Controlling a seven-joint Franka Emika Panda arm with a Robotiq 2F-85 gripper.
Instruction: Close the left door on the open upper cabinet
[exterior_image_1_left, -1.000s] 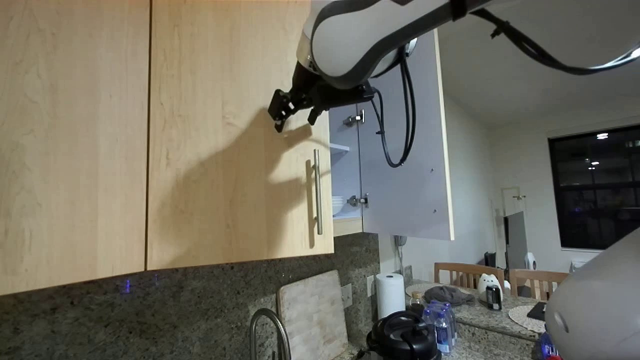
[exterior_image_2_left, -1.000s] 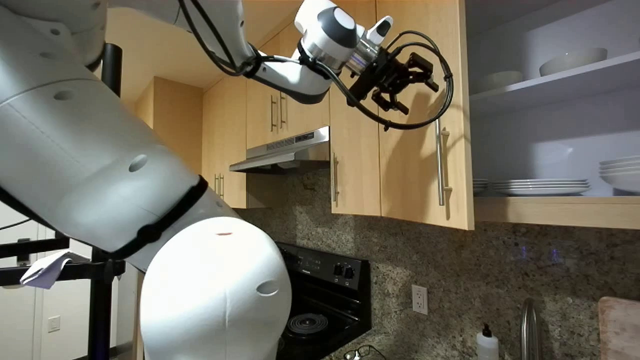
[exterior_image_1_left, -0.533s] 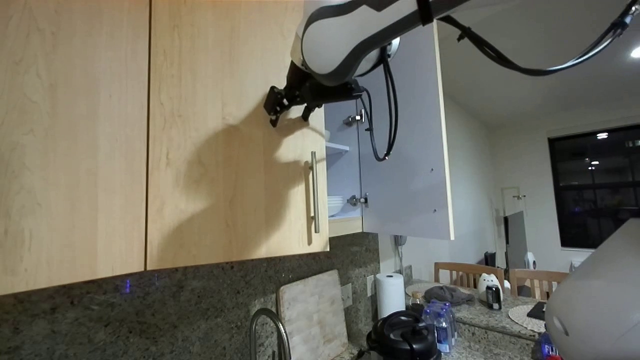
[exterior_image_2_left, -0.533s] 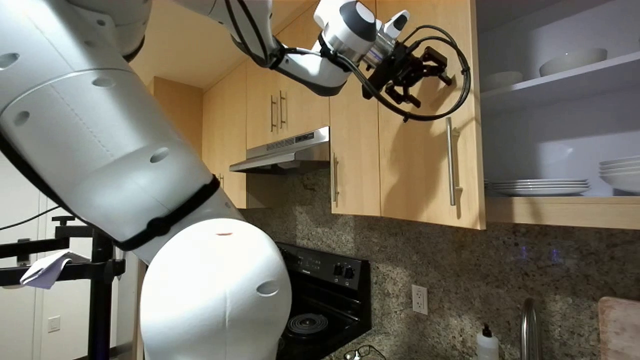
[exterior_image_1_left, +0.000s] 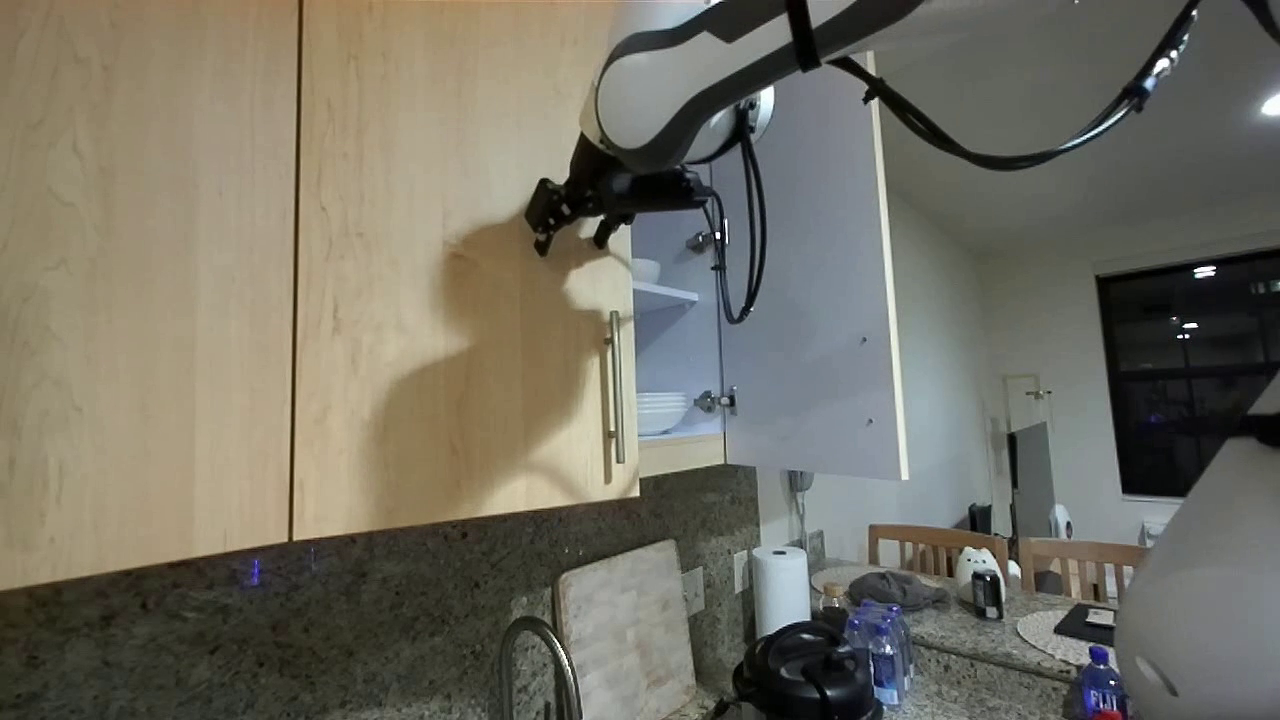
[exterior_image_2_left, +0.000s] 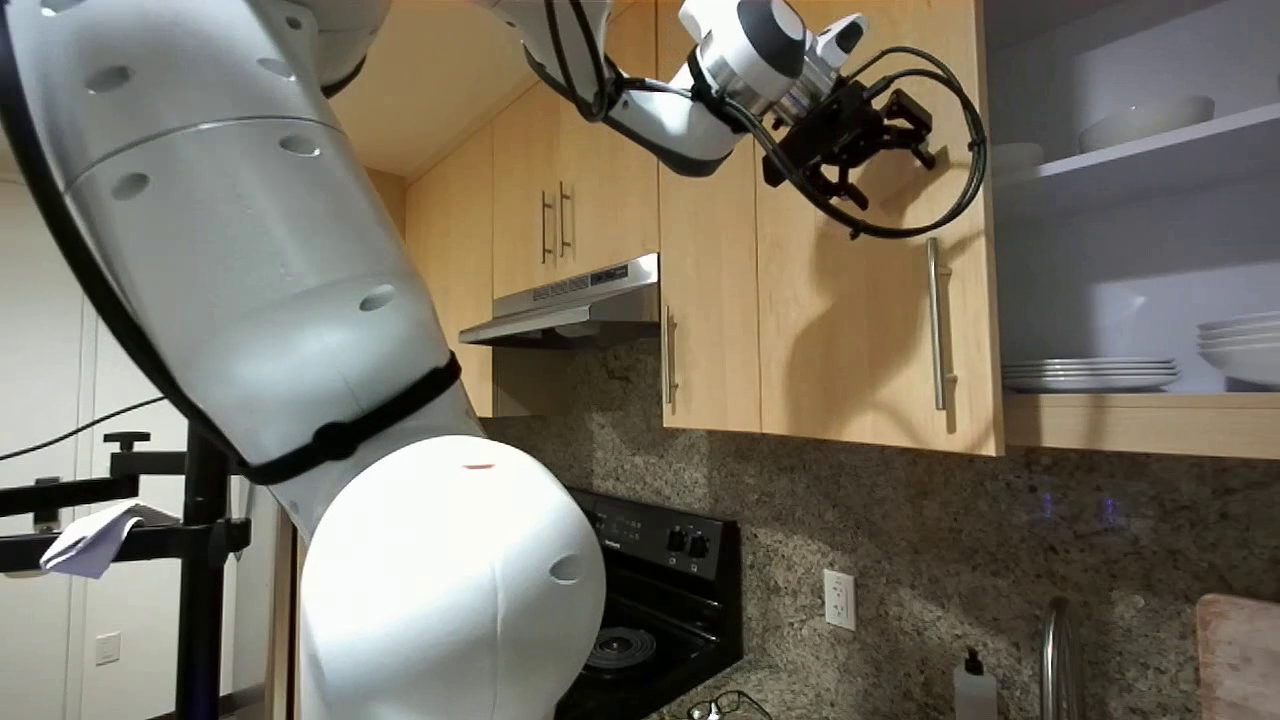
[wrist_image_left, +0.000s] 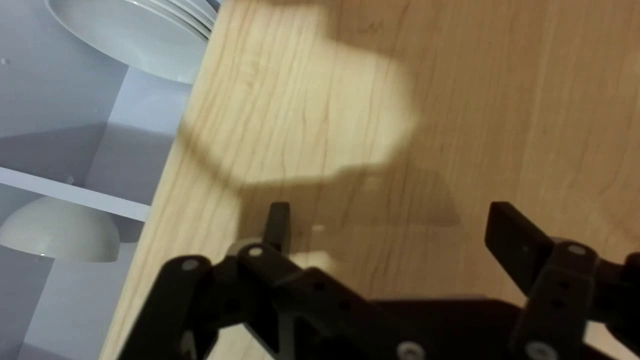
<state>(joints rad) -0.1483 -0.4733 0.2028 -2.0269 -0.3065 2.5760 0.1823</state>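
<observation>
**Left door (exterior_image_2_left: 870, 330) ajar, gripper (exterior_image_2_left: 893, 178) up at its face, push not finished**

Going left to right.

Arm (exterior_image_2_left: 260, 280): fills the left of an exterior view, wrist high and angled down at the door's outer side. Makes sense for pushing inward.

Range hood (exterior_image_2_left: 570, 290): behind the arm, out of play.

Left door: left half of the upper cabinet (exterior_image_2_left: 1140, 422). Looks hinged on its left; free edge stands out from the cabinet front.

Gripper: jaws spread wide, holding nothing. Wrist view shows only door wood between the fingers (wrist_image_left: 276, 225). They point at the face, close to the free edge. My read: far from the hinge for leverage, no grasp needed. Contact: at or very near the wood, can't confirm.

Handle (exterior_image_2_left: 936, 325): below the gripper, nothing on it. A push shut doesn't need it.

Cable loop (exterior_image_2_left: 980, 150): hangs by the free edge. Could catch there as the door swings; watch it.

Plates (exterior_image_2_left: 1090, 376) and bowls (exterior_image_2_left: 1150, 125): inside the cabinet, look set back enough not to foul the door.

Pale door (exterior_image_1_left: 805, 300): right end of the cabinet in an exterior view, swung wide. Not ours, leave it.

Next: push along the arc. Fingertips may skid on flat wood as the angle changes.
</observation>
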